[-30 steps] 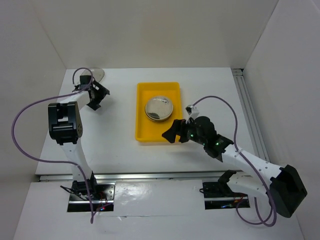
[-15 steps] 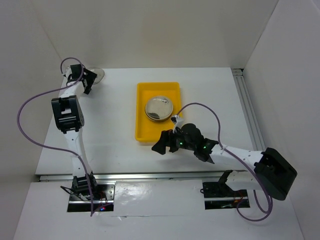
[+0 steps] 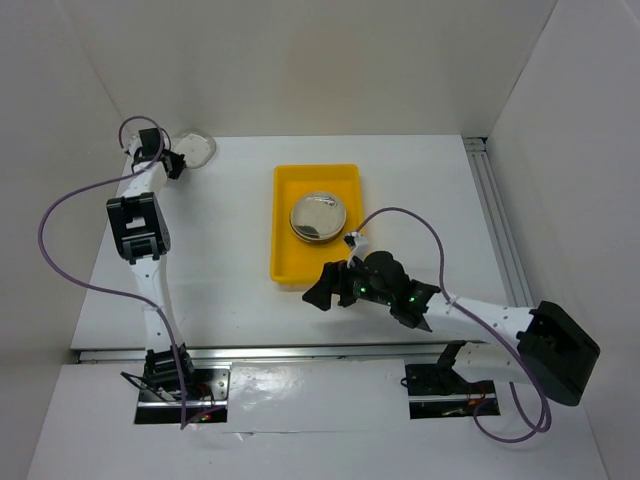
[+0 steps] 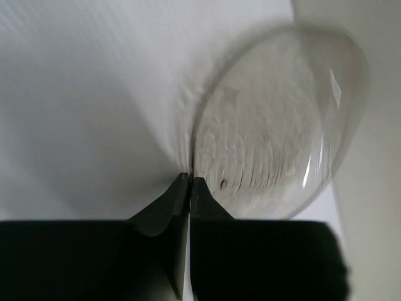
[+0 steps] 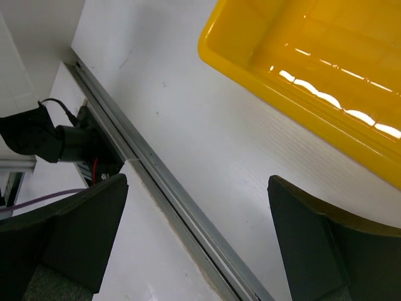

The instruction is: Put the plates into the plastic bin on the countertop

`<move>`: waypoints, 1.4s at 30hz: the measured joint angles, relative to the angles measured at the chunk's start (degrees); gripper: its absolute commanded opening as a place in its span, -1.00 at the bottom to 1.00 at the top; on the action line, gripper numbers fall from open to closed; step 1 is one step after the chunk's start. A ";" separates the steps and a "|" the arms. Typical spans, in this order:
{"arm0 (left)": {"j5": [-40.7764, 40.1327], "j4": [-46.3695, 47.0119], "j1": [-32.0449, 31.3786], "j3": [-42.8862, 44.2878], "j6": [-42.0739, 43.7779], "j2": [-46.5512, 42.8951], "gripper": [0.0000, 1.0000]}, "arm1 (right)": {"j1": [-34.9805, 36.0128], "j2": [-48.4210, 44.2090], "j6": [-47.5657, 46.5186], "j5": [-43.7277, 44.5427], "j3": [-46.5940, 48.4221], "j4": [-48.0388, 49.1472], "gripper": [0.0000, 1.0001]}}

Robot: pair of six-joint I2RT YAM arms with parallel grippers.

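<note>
At left pincer (image 4: 190, 182) tips, clear plate (image 4: 276, 125)

Yellow bin (image 5: 326, 63) glossy plastic; far-left plate (image 4: 276, 125) clear glass; countertop (image 3: 220, 250) matt white.

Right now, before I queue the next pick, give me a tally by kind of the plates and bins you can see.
Yellow bin: 1
Shiny plate, inside the bin: 1
Clear plate, outside it, far-left corner: 1
Total: 3 things, 2 of them plates
</note>
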 measured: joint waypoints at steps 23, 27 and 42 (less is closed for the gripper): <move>11.61 5.86 -15.41 -42.01 6.99 -44.44 -1.00 | 0.26 -33.57 -0.90 14.75 3.21 -27.17 1.00; 16.24 2.64 -22.47 -40.26 12.76 -42.62 -1.00 | 0.26 -37.88 -0.11 16.57 4.00 -33.40 1.00; 18.75 -7.54 -31.67 -39.26 24.13 -39.41 -1.00 | 0.26 -45.16 0.44 20.96 6.29 -44.30 1.00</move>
